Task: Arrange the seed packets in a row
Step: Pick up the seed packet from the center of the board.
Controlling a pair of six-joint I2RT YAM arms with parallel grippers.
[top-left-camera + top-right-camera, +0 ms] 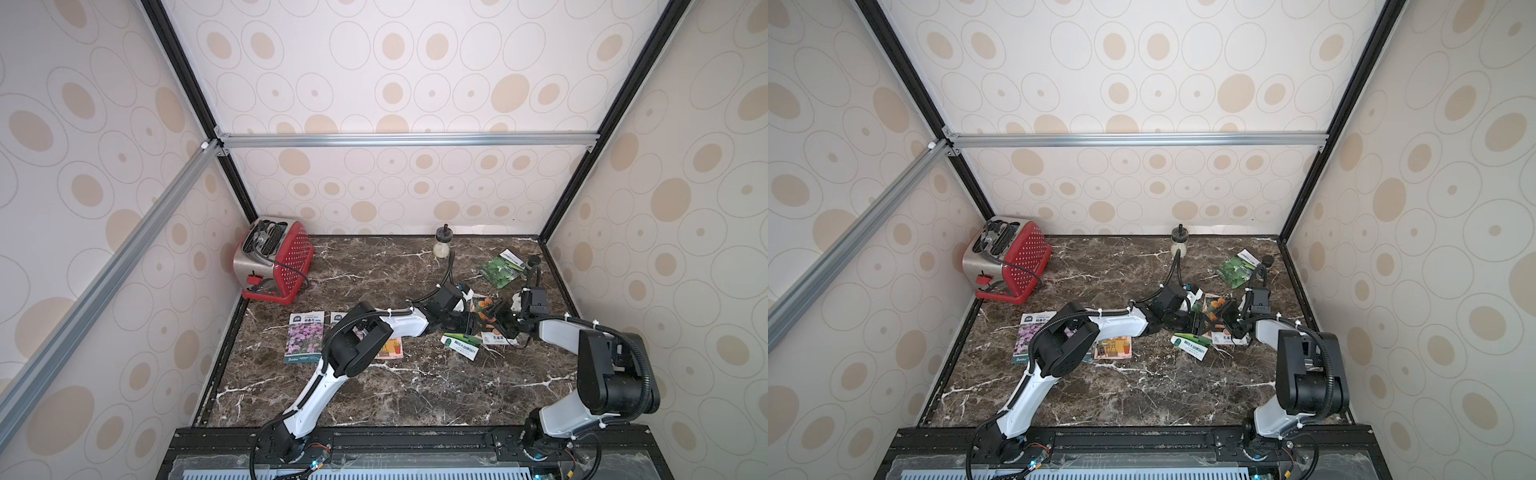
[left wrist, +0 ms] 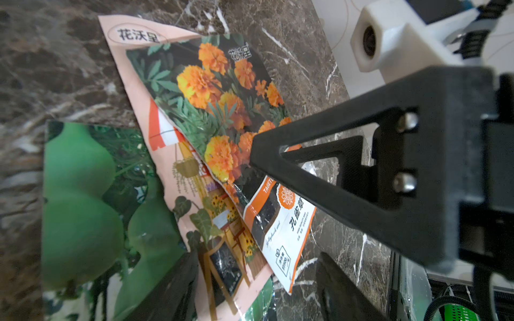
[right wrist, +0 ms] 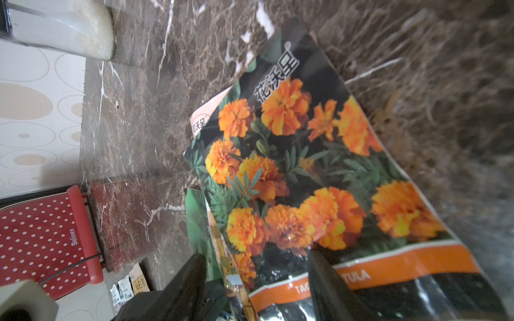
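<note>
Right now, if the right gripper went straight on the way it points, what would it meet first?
The glossy orange marigold seed packet. In the right wrist view it lies directly ahead of the open right gripper, with its orange-banded end between the jaws. Depth is unclear, so I cannot tell whether they touch.

A red polka-dot toaster [image 1: 272, 259] is sitting at the far-left corner of the marble table [image 1: 374, 395] — a small jar [image 1: 443, 245] is standing by the back wall [image 1: 395, 187].
</note>
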